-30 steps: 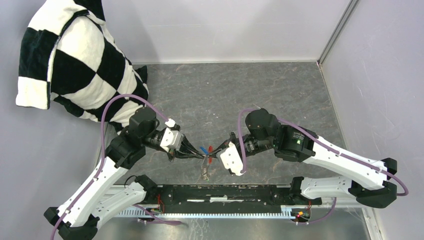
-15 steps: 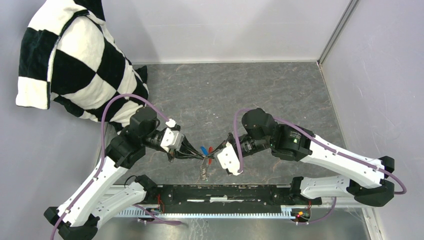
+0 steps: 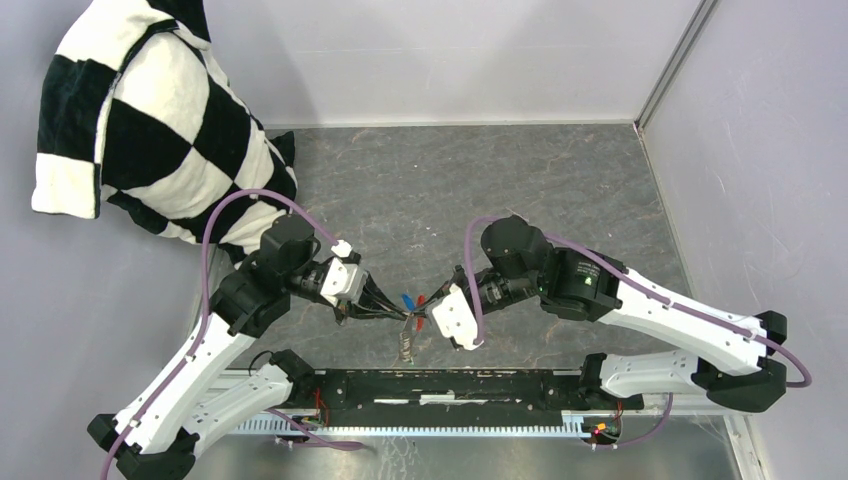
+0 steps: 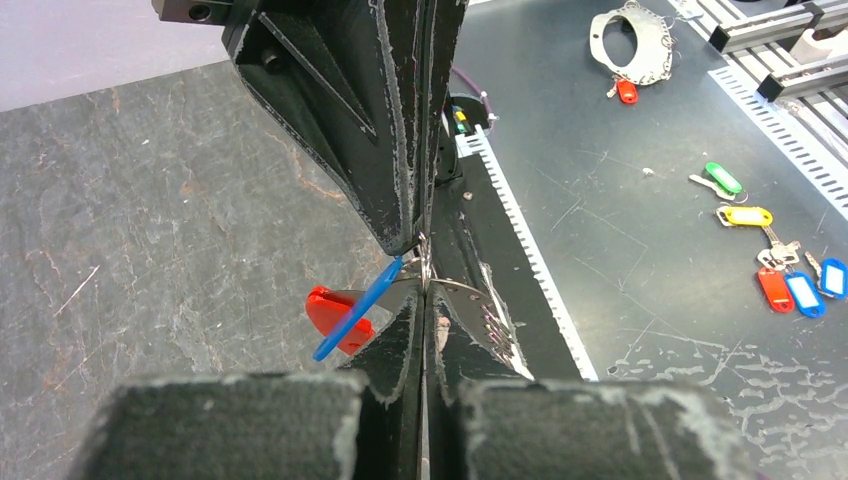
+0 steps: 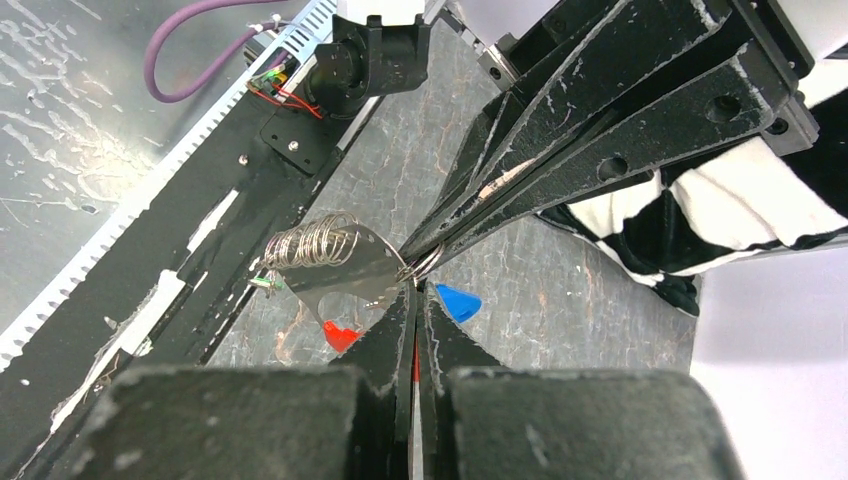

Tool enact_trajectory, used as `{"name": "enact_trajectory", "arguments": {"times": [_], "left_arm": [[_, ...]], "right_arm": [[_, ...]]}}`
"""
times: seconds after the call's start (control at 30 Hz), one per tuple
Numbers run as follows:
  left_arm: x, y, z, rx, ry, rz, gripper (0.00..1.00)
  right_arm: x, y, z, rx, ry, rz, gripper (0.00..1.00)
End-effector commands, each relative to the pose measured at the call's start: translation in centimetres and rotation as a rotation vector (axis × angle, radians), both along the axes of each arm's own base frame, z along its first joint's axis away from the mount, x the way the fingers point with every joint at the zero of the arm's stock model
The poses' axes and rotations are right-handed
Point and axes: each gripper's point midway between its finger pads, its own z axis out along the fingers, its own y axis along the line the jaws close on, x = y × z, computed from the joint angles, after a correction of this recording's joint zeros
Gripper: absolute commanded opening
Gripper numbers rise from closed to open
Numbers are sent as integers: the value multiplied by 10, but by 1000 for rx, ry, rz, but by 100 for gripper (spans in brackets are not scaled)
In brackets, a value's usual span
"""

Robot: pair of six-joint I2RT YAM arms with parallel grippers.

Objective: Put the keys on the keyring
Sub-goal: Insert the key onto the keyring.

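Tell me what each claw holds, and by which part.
The left claw and right claw are both shut on the keyring, pinching its thin metal ring from opposite sides; the blue key and red tag stick out free.

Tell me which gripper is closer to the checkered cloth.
Left. The left gripper lies between the checkered cloth and the right gripper, which meets it from the far side at the keyring.
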Motion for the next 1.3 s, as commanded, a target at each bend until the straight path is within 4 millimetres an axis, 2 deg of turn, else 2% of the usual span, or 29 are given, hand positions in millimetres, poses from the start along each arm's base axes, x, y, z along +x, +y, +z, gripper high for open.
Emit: {"name": "enact_trajectory", "arguments": {"times": [0.0,0.4,0.7,1.0,1.27], "left_arm": [[2,0,11,-17,-62,1,2],[-3,4,9,-9,-65,-18,2],[-6,5,6,6,-69,-32,2],[-2,6,7,8,-94,-12,2],[2,8,3,42,-131,-11,2]], "right_arm": [[-5,11,45,122,-59,53,0],[0,13,46,115,-90,45,0],[-8,19,49,120,-68,92,0],[-19,19,37,59,-31,144,0],[-26,19,35,41,-13,170,0]]}}
